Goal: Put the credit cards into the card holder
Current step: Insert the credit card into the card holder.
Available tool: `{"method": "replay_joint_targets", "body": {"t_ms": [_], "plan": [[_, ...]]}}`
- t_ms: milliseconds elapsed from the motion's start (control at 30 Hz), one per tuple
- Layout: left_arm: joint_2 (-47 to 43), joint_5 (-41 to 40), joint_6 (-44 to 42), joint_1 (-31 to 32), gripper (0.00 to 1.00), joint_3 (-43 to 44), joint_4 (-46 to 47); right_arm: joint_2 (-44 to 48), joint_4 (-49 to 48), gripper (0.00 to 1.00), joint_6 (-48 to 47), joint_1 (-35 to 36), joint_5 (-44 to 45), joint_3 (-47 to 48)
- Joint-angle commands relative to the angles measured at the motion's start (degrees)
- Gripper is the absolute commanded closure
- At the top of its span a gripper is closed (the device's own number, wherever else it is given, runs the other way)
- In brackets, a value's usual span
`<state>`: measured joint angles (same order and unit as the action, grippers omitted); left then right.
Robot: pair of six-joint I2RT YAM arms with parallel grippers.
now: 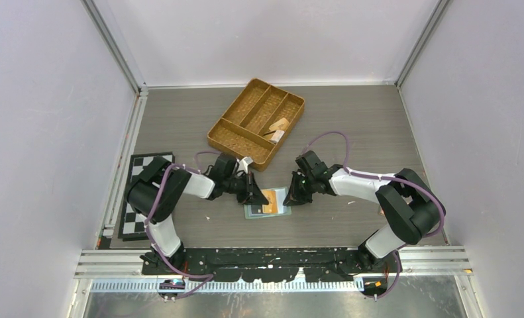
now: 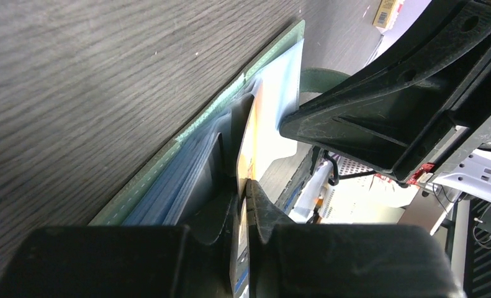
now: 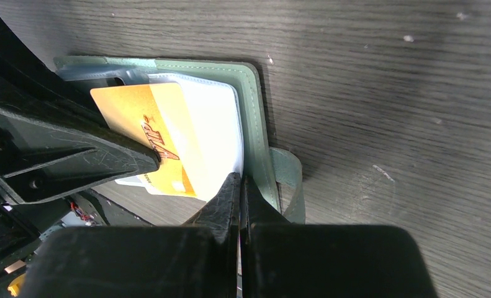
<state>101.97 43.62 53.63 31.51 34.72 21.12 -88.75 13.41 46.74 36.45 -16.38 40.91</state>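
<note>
The sage-green card holder (image 1: 252, 213) lies open on the table between both grippers. An orange credit card (image 1: 270, 201) marked VIP sits partly in its pale inner pocket (image 3: 215, 133). My left gripper (image 2: 244, 183) is shut on this card (image 2: 247, 143), which stands edge-on between the jaws. From the right side, my right gripper (image 3: 239, 177) is shut on the edge of the card holder's (image 3: 255, 124) pale pocket. The holder's snap strap (image 3: 289, 180) sticks out beside those jaws. Another card is in view in the holder.
A woven brown divided tray (image 1: 227, 136) stands behind the card holder, with a few small items (image 1: 277, 129) in it. A black-and-white checkered mat (image 1: 138, 199) lies at the left by my left arm. Walls close in on three sides.
</note>
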Motion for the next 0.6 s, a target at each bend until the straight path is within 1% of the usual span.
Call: {"method": "replay_joint_targets", "body": {"t_ms": [0,200,333,467,567], "plan": [[-0.80,-8.00,-3.92,1.04,0.87,0.55,-8.34,1.63,2.49,0.99,-0.29,0.19,4.23,-0.58],[-4.75,-12.19,-7.91,1.31,0.78,2.88,-17.77,2.57,2.85,0.99,-0.35,0.15,5.20,-1.05],[-7.43,-14.00,-10.05,1.32,0.66,4.78,-23.22,2.46,2.94,0.99,-0.37,0.20,5.31,-1.10],[-9.61,-15.40,-11.58,1.59,0.58,6.38,-27.59,2.44,2.83,0.99,-0.49,0.20,5.30,-1.10],[-10.56,-15.87,-12.21,1.96,0.55,7.09,-29.58,2.53,2.51,1.00,-0.56,0.17,5.03,-1.10]]}}
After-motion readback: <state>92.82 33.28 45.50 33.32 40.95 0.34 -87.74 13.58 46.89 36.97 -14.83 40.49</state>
